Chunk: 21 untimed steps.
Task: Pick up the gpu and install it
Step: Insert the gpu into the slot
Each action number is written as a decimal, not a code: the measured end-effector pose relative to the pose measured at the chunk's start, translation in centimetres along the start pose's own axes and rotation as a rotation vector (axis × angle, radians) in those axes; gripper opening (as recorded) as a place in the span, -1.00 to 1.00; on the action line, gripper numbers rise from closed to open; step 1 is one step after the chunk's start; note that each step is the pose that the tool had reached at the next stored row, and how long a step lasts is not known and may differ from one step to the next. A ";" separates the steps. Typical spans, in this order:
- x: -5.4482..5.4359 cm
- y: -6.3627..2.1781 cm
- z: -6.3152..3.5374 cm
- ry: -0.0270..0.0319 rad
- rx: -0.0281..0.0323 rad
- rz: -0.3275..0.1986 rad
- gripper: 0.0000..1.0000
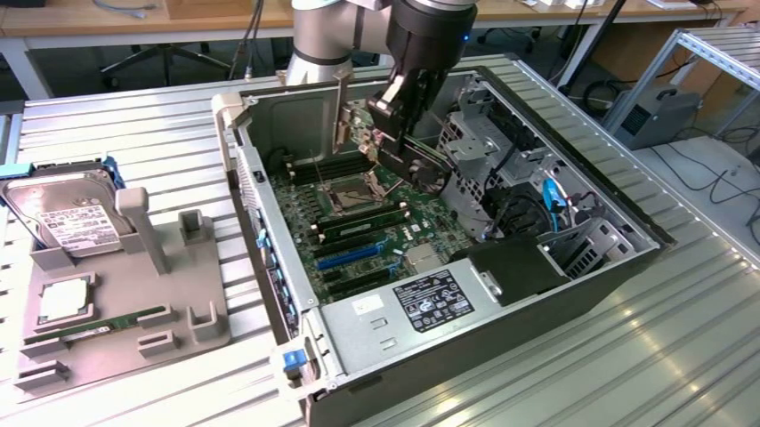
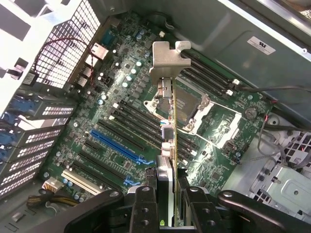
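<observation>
- The gpu [image 1: 354,122] is gripped between the fingers [image 2: 146,206] of the gripper [image 1: 390,120], which are closed to a middling width on the card's edge.
- The card is held upright inside the open computer case [image 1: 238,120], above the motherboard [image 1: 344,233] and not seated in any slot.
- In the wrist view the gpu [image 2: 167,63] is seen edge-on, its silver end bracket at the far end from the gripper [image 2: 169,191].
- Beneath the card the processor socket [image 2: 190,104] is seen, with the blue expansion slot [image 2: 116,144] off to one side.
- The case is laid on its side on the slatted metal desk [image 1: 142,133].
- On the exterior view's left, a grey holder [image 1: 119,342] is set on the desk; a silver hard drive [image 1: 66,218] and a thin green RAM stick [image 1: 113,322] are carried on it.
</observation>
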<state>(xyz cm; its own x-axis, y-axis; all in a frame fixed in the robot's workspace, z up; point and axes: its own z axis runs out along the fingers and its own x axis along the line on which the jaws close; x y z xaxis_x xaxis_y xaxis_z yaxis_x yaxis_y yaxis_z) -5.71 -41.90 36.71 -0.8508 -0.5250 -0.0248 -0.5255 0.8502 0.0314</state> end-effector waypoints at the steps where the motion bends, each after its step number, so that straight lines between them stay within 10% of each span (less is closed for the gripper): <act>1: 0.0 0.00 0.00 0.0001 0.0000 -0.002 -0.47; 21: 0.0 0.00 0.05 0.0024 0.0004 -0.044 -0.47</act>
<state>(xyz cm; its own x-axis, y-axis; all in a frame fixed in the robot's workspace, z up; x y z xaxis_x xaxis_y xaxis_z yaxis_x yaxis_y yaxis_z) -5.71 -41.90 36.66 -0.8267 -0.5622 -0.0238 -0.5627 0.8261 0.0300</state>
